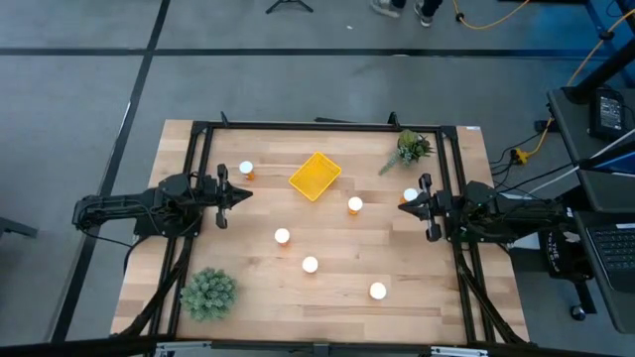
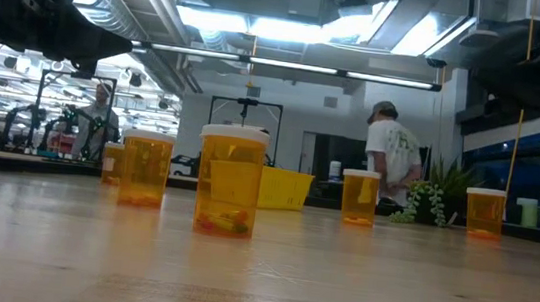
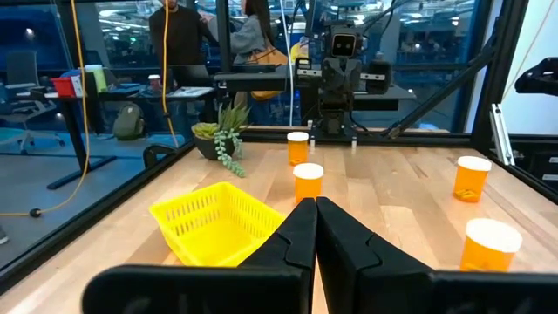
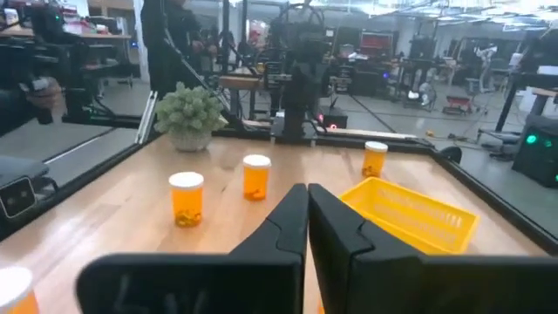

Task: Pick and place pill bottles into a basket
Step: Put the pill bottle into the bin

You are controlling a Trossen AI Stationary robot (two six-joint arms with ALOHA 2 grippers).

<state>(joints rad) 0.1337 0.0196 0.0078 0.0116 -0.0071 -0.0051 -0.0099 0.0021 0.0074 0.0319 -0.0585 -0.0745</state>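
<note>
Six orange pill bottles with white caps stand upright on the wooden table: one (image 1: 246, 170) at the far left, one (image 1: 355, 205) near the middle, one (image 1: 411, 195) close beside my right gripper's far side, and three (image 1: 282, 236) (image 1: 310, 265) (image 1: 378, 291) toward the near edge. The yellow basket (image 1: 316, 176) rests on its bottom at the far middle, turned at an angle, with nothing in it. It also shows in the left wrist view (image 3: 218, 222). My left gripper (image 1: 243, 194) is shut and empty at the left. My right gripper (image 1: 403, 205) is shut and empty at the right.
One green plant (image 1: 208, 293) stands at the near left corner and another (image 1: 409, 149) at the far right. A black frame (image 1: 327, 126) runs around the table's edges. People stand in the room behind the table.
</note>
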